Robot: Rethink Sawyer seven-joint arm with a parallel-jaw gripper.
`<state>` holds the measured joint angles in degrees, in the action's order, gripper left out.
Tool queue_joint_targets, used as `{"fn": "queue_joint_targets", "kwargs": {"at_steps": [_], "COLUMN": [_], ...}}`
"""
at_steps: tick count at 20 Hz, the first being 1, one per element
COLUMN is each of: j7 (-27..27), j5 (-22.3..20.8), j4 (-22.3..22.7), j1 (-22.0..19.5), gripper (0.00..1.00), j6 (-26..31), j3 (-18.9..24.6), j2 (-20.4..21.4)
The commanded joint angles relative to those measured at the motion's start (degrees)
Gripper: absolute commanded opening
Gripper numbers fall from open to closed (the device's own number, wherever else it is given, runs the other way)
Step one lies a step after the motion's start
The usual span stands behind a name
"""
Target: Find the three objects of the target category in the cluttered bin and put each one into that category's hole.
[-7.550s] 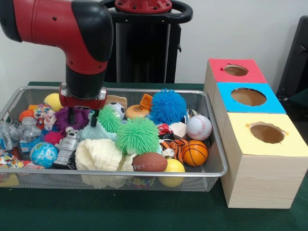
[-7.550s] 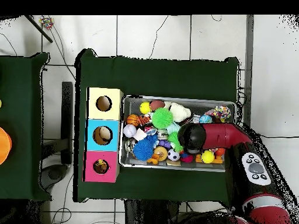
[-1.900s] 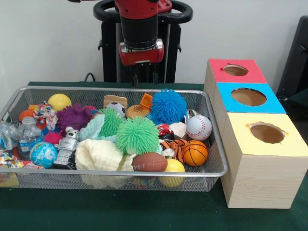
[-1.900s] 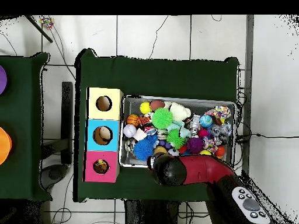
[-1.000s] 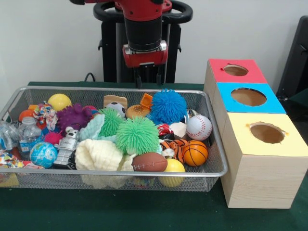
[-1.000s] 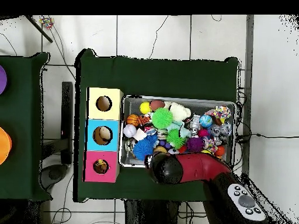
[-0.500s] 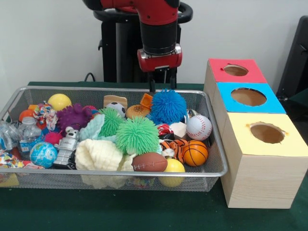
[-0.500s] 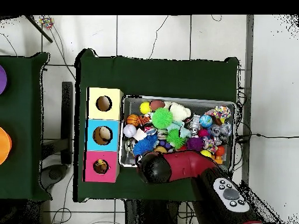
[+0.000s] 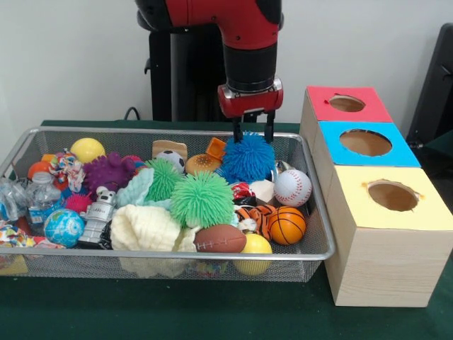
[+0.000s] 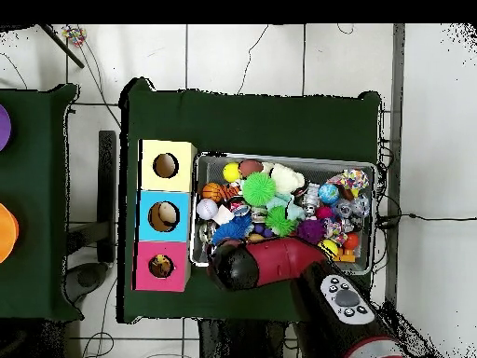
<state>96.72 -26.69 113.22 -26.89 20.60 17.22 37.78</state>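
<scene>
**Hunting for a plush**

I am hovering the pincer point(image 9: 250, 132), prongs apart and empty, over the spiky blue rubber ball point(image 9: 247, 156) at frame centre. The orange tiger-striped plush point(image 9: 253, 216) is lying lower right in the silver wire-mesh bin point(image 9: 177, 253); I judge that grasp comes next, then the red-surround hole point(image 9: 347, 103) upper right.

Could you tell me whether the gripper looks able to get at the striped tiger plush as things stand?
Probably not cleanly: the tiger plush lies wedged low between the basketball and football, while the gripper hangs over the blue pom ball.
</scene>
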Motion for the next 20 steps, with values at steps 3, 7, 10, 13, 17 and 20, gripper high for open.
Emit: {"fn": "queue_joint_targets", "kwargs": {"at_steps": [3, 7, 10, 13, 17, 20], "j7": [11.24, 12.21, 11.73, 9.78, 8.82, 9.93], "j5": [-0.72, -0.97, -0.79, -0.48, -0.42, 0.40], "j4": [-9.27, -10.68, -11.67, -11.55, -11.51, -11.02], "j1": [4.69, 7.76, 10.52, 10.61, 8.86, 8.30], "gripper": [1.00, 1.00, 1.00, 1.00, 1.00, 1.00], "j6": [-8.28, -12.08, -11.46, -11.96, -17.00, -21.42], "j3": [-7.73, -12.50, -16.37, -17.21, -16.20, -15.82], "j2": [-7.02, -10.22, -12.08, -13.25, -15.94, -16.72]}}
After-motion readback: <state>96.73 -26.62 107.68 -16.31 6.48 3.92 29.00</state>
